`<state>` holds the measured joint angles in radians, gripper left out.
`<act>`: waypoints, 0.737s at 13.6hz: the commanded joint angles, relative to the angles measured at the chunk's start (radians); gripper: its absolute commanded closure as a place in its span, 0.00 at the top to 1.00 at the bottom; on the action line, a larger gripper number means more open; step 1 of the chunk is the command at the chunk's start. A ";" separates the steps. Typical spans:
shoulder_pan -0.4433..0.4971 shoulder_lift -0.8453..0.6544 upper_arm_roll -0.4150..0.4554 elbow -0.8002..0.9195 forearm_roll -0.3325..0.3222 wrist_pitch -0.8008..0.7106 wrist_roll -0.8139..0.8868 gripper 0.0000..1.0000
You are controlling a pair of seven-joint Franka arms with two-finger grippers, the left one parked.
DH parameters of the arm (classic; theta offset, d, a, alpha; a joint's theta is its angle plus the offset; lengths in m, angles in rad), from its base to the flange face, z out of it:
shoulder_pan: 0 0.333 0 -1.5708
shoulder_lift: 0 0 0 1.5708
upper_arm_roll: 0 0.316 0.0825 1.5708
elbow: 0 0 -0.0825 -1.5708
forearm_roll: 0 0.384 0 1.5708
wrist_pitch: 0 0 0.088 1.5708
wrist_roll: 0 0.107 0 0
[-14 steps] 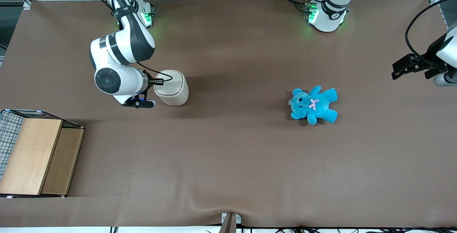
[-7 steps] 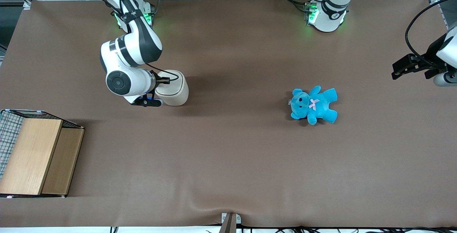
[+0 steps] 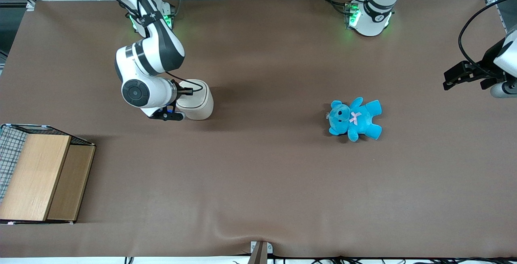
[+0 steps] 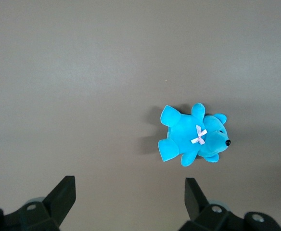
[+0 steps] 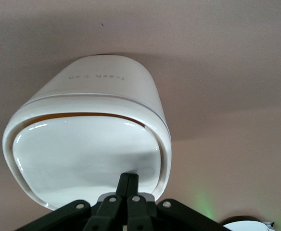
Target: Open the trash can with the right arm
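Trash can [image 3: 196,99] stands upright on the brown worktop [image 3: 258,167], toward the working arm's end, well apart from the blue teddy bear [image 3: 355,118]. Cream-white body, rounded-square section, glossy lid [image 5: 85,156].

Nearest the front camera: wire basket with a wooden top [image 3: 38,175], at the working arm's end of the worktop, well apart from the can. The teddy lies flat on its back with a pink bow on its chest, at about the same depth as the can but toward the parked arm's end; the left wrist view shows it too [image 4: 193,137].

Right arm [image 3: 147,60] reaches down from its base at the worktop's edge farthest from the camera, wrist bent over the can. Tool [image 5: 128,185] is above the lid's edge, its two fingers pressed together with no gap, the joined tips touching or just over the lid near the rim. It holds nothing.

Wrist view: a thin tan line shows in the seam between lid and body; lid looks seated. "Trash Can" lettering on the can's wall [image 5: 97,77].
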<state>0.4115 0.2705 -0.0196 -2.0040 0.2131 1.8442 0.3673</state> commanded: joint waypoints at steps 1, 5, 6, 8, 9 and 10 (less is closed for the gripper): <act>0.016 -0.011 -0.007 -0.025 0.012 0.032 0.045 0.00; 0.009 -0.056 -0.011 0.106 0.009 -0.150 0.071 0.00; 0.004 -0.057 -0.016 0.157 0.005 -0.205 0.071 0.00; -0.022 -0.057 -0.023 0.272 -0.003 -0.307 0.068 0.00; -0.037 -0.056 -0.034 0.325 -0.018 -0.344 0.067 0.00; -0.052 -0.056 -0.040 0.371 -0.050 -0.365 0.058 0.00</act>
<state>0.3948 0.2078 -0.0542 -1.7279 0.1989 1.5399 0.4233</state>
